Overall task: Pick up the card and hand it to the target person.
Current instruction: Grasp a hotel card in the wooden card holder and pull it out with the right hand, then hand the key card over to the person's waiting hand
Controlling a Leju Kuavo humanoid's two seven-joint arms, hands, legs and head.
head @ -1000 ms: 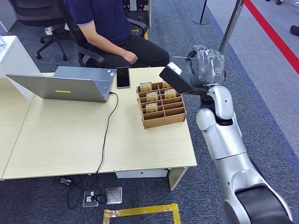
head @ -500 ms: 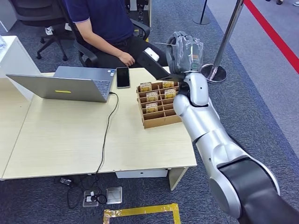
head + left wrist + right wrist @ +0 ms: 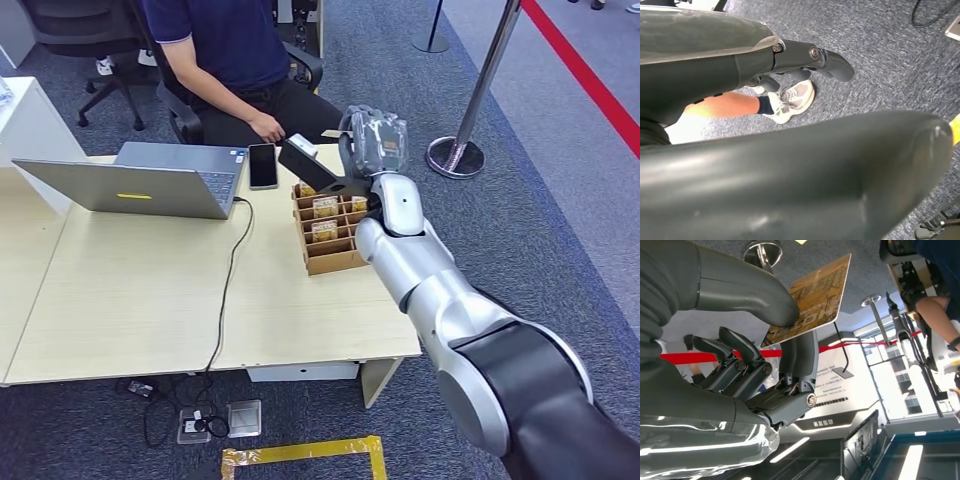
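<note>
Item: thin gold-brown printed card (image 3: 811,295), pinched flat between thumb and fingers of the robot's right hand (image 3: 370,140), raised over the far right corner of the pale wooden desk (image 3: 151,290) above the partitioned cardboard tray (image 3: 332,262), apparently for presenting toward the seated person in a navy shirt (image 3: 219,40); left hand (image 3: 791,55) holds nothing.

Card (image 3: 811,297) print blurred, unreadable.

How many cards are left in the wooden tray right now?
4 visible in the wooden tray: one card in the back row, one in the second row, one just nearer, one beside the right hand. The arm may hide more; that hand holds another.
</note>
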